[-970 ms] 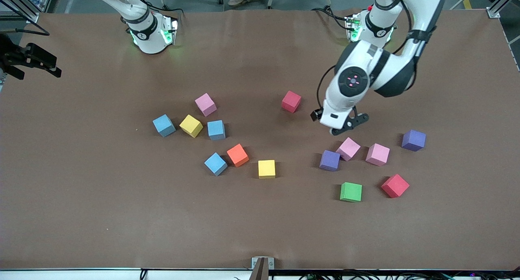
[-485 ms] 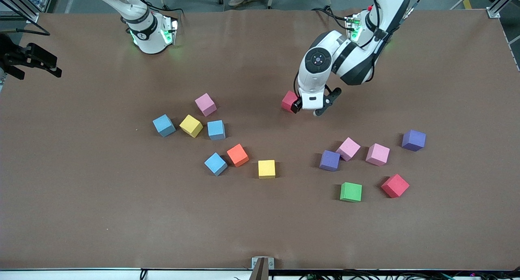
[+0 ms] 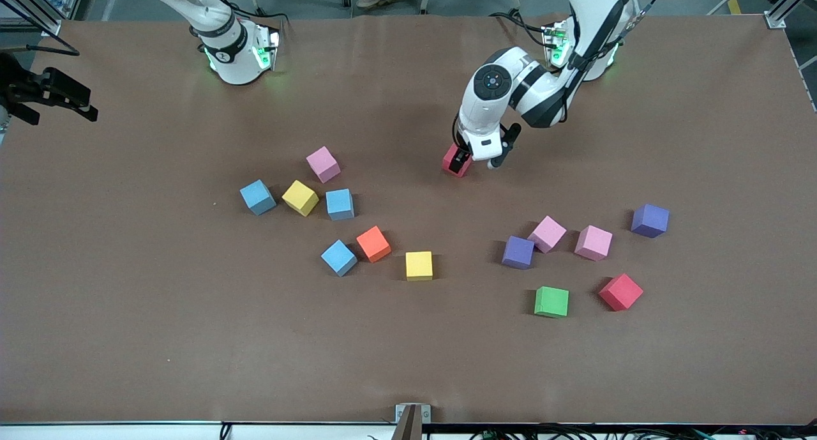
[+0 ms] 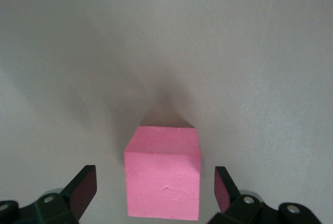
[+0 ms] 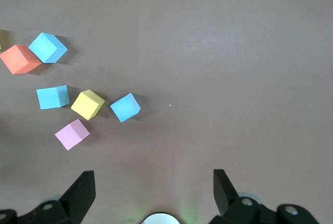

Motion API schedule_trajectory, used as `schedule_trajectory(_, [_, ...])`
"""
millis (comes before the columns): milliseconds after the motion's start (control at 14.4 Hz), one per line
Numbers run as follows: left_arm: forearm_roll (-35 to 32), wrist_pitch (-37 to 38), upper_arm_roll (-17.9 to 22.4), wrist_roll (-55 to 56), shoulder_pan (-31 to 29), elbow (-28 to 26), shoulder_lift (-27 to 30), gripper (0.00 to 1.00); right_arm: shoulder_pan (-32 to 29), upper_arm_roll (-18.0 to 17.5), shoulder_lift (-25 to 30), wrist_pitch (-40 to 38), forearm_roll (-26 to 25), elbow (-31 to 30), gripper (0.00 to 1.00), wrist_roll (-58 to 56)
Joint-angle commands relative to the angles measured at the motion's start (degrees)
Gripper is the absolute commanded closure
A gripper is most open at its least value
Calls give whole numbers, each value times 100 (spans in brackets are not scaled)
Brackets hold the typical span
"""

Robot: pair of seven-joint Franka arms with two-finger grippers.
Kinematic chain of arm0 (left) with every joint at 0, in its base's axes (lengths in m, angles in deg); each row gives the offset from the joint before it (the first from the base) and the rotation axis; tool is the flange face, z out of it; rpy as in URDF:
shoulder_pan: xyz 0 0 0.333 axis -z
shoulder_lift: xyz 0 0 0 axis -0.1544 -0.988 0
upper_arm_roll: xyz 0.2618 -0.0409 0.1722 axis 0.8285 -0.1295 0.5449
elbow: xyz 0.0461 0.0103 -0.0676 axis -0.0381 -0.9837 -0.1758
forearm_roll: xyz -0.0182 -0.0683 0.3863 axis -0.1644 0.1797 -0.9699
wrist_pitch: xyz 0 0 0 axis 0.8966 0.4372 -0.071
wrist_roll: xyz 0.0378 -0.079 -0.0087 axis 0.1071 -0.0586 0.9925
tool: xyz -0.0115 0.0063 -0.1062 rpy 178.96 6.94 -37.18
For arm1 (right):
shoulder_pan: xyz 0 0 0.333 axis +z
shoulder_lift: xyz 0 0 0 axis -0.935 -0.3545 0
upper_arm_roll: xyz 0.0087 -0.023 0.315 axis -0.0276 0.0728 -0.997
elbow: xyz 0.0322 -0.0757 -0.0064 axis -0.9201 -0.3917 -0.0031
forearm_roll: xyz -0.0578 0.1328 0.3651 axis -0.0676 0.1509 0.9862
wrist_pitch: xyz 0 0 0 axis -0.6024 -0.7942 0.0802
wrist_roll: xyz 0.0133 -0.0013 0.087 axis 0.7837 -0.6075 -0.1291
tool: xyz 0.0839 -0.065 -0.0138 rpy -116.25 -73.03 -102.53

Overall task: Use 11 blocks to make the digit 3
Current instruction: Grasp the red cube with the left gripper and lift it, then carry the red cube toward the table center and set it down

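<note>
Loose blocks lie scattered on the brown table, and no digit 3 shows. My left gripper (image 3: 476,163) is open and low over a red block (image 3: 452,159). In the left wrist view that block (image 4: 164,151) sits between the two fingers (image 4: 83,187) with a gap on each side. Toward the right arm's end lie pink (image 3: 323,164), blue (image 3: 258,197), yellow (image 3: 300,197), blue (image 3: 339,204), blue (image 3: 338,257) and orange (image 3: 373,244) blocks. My right gripper (image 5: 153,180) waits open, high above the table near its base.
Nearer the front camera are a yellow block (image 3: 419,265), two purple (image 3: 517,252) (image 3: 650,220), two pink (image 3: 547,234) (image 3: 593,242), a green (image 3: 551,301) and another red (image 3: 620,292). A wide brown strip of table (image 3: 191,350) runs along the front edge.
My left arm swung from above the pink and purple blocks toward the bases and came down around the red block. The right arm has not moved.
</note>
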Motion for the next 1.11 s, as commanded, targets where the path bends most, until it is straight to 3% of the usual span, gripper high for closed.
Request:
schedule_trajectory(0, [75,-414,-16,134,-7,0,-227,0,-58,-66,165,17,-89,-179,0,-62])
schedule_trajectory(208, [14,-451,1,162,90,88,-483,5,-58,-66,165,17,-89,-179,0,-62])
schedule_trajectory(485, [-426,-415,-165,-1320,264,491,-623,69,-58,-66,165,17,-89,-170,0,-62])
schedule_trajectory(554, [-434,-398,-201,-1646,300,693,-763,78,-58,-66,157,17,-89,-161,0,-62])
schedule_trajectory(762, [-487,-302,-289,-2719,712,1097,-791,78,-75,-57,157,17,-89,-109,0,-80])
schedule_trajectory(1039, [-917,656,-306,-3757,1090,2028,-1177,78,-128,-31,69,26,-89,67,0,-62])
